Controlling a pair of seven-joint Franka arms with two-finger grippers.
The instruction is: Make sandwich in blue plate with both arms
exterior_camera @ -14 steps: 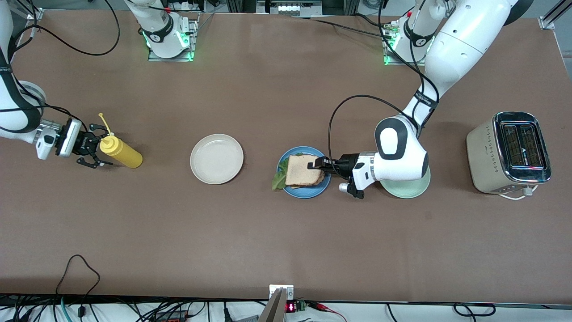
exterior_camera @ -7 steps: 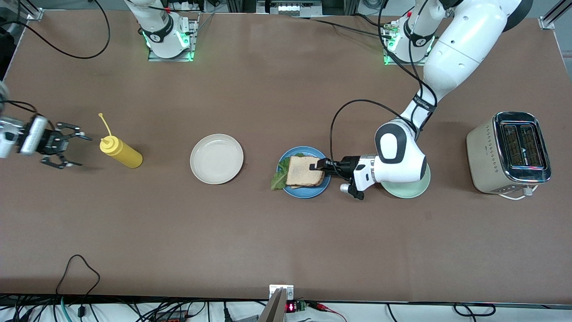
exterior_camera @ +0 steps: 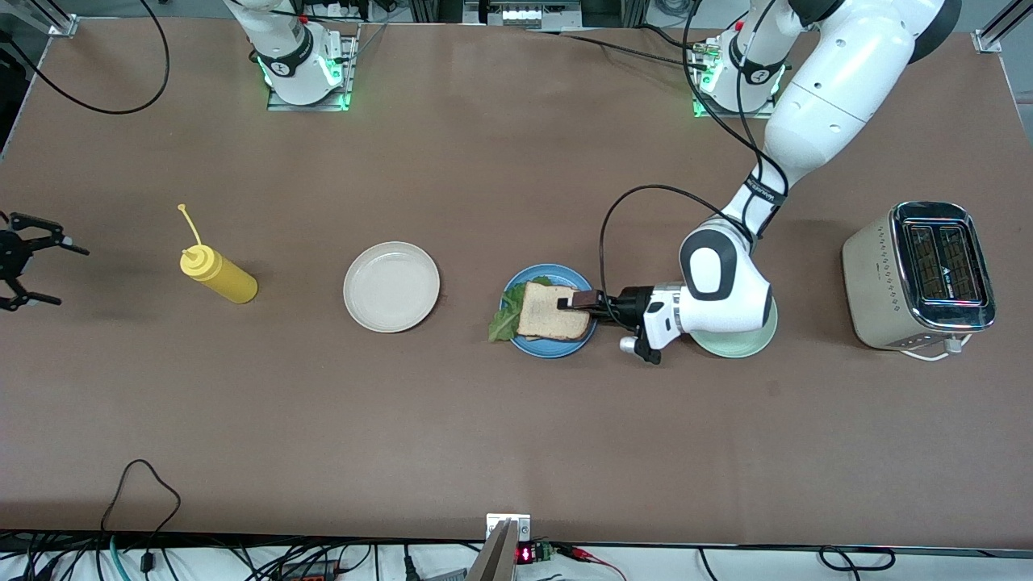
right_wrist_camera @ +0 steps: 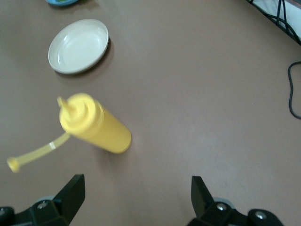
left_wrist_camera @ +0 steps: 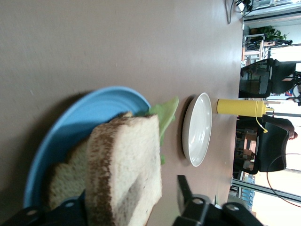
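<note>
Front view: left gripper (exterior_camera: 575, 302) releasing top bread slice (exterior_camera: 551, 311) over sandwich (exterior_camera: 539, 315) on blue plate (exterior_camera: 553, 347), mid-table; right gripper (exterior_camera: 20, 258) splayed empty at right-arm edge, far off.

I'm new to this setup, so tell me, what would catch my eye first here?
The sandwich on the blue plate mid-table, with the left gripper at its top bread slice. Next, the yellow squeeze bottle standing toward the right arm's end, the open right gripper apart from it, and the silver toaster at the left arm's end.
</note>
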